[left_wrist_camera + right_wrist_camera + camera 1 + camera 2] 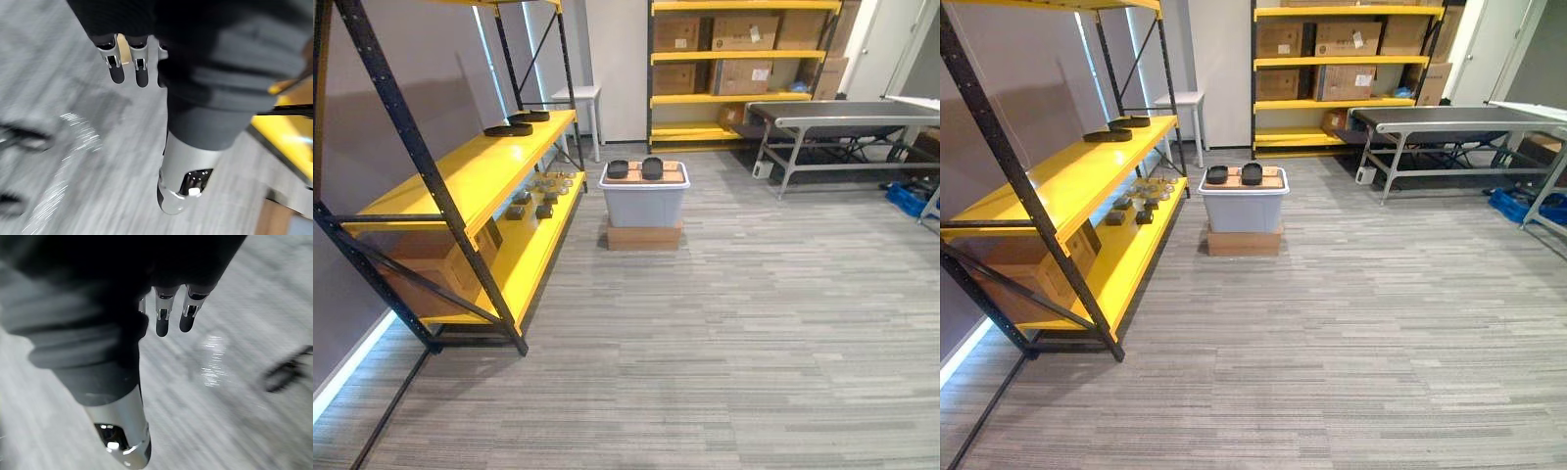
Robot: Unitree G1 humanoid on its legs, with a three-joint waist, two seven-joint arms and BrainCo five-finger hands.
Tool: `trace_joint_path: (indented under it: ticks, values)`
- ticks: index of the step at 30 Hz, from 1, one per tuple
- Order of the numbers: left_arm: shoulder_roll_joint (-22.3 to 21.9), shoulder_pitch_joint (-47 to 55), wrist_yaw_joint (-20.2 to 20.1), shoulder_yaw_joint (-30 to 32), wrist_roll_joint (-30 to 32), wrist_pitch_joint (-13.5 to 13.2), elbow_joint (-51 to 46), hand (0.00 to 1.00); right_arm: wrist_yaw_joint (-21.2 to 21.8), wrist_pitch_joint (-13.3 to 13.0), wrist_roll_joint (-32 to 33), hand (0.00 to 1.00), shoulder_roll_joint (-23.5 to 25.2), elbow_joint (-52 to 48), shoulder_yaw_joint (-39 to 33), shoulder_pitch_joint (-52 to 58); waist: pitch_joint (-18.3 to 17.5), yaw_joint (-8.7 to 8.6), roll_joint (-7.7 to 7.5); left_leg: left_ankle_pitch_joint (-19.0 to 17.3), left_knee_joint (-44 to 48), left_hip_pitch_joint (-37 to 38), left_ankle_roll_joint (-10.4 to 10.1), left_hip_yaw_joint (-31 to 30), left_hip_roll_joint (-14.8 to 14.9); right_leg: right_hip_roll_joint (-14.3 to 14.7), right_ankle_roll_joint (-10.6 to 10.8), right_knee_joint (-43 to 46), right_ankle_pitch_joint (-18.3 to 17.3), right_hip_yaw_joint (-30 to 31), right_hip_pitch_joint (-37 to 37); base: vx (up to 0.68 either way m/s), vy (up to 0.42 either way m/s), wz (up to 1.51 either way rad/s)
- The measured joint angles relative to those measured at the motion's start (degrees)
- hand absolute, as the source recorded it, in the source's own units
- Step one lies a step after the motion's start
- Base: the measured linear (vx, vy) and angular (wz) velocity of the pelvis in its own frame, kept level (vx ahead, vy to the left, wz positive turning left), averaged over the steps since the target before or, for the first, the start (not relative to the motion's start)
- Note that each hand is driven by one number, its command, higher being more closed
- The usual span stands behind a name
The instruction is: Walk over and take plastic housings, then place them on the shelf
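Approach step is calling for walking closer: housings (652, 168) are sitting on the far bin (644, 204); left hand (116, 66) and right hand (163, 318) are hanging, fingers released.

Grey striped floor (724, 343) runs ahead of me to a far rack (744, 56), its yellow boards loaded with cardboard boxes (744, 34). Just left of that rack a small white table (576, 95) stands by a pale wall (617, 69). Further left, a yellow shelf (460, 176) lines a grey wall (352, 108). Right of the rack stands a long grey metal table (842, 116).
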Motion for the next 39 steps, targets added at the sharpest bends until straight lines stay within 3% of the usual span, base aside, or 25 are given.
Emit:
trace_joint_path:
  ticks: [4,10,20,27,34,37,38,39]
  values:
    - [1.42,-0.77,-0.03,0.20,-0.16,-1.33,-1.41,0.00,0.02,-0.74,-0.42,0.00,-2.90,-0.39,1.14,-1.74,2.05,0.23,0.13,-0.73,1.67,-0.15,-1.05,0.13,0.29,0.33,0.19,-0.38,0.13,0.24,0.56,0.02,-0.020,-0.09]
    - [0.54,-0.39,-0.31,1.15,-1.10,-1.36,-0.91,0.00,0.66,-0.92,-0.44,0.00,-2.28,-0.26,2.35,-1.22,2.53,0.58,0.29,-0.80,1.77,-0.25,-1.01,-0.99,0.22,0.33,0.21,-0.95,0.12,0.12,0.89,0.00,0.003,0.01]
    - [-6.50,4.58,1.63,5.41,-0.97,-1.35,3.07,0.00,-1.41,-1.63,3.27,0.00,7.56,0.42,2.16,1.54,2.23,0.66,0.52,-1.12,0.86,1.71,-0.49,0.36,0.67,0.95,-0.47,-2.24,1.06,1.60,2.48,-0.01,0.019,-0.06]
    - [-7.15,4.46,1.88,5.58,-0.98,-1.40,3.04,0.00,-1.77,-1.67,3.01,0.00,8.13,0.66,2.27,2.83,1.98,0.36,0.49,-0.72,0.42,1.77,0.08,0.44,0.63,0.96,-0.54,-2.34,1.62,1.73,2.26,-0.04,0.028,-0.03]
    - [-7.17,3.49,2.83,5.44,-1.16,-1.38,2.95,0.00,-2.34,-1.65,1.77,0.00,8.16,1.68,2.57,1.76,2.14,1.51,-0.08,-0.93,1.20,-0.45,0.66,1.65,0.54,0.90,0.21,-2.12,1.99,3.33,-0.20,0.00,0.022,-0.10]
    - [-7.66,2.50,2.80,2.98,-1.81,-1.38,1.57,0.00,-2.50,-1.58,1.74,0.00,8.50,-0.04,2.79,1.66,3.24,2.00,-0.07,-3.87,5.14,-1.92,1.45,1.60,0.43,0.38,2.93,9.77,-4.98,2.74,-5.54,0.00,0.037,-0.03]
    - [-7.99,1.56,2.82,2.18,-2.09,-1.39,1.14,0.00,-2.42,-1.60,0.17,0.00,9.46,-3.67,3.38,2.49,4.40,2.64,-0.82,-5.44,5.97,-1.07,2.53,2.12,-0.85,-2.75,3.76,30.63,-9.83,-2.09,-14.70,0.00,0.033,-0.08]
    - [-8.17,1.41,2.81,2.17,-2.09,-1.37,1.10,0.00,-2.43,-1.57,-0.47,0.00,9.79,-4.53,3.39,2.48,5.16,2.61,-1.48,-5.93,5.92,-0.32,3.22,2.26,-1.36,-4.52,3.05,38.14,-10.12,-4.88,-17.95,0.00,0.048,-0.05]
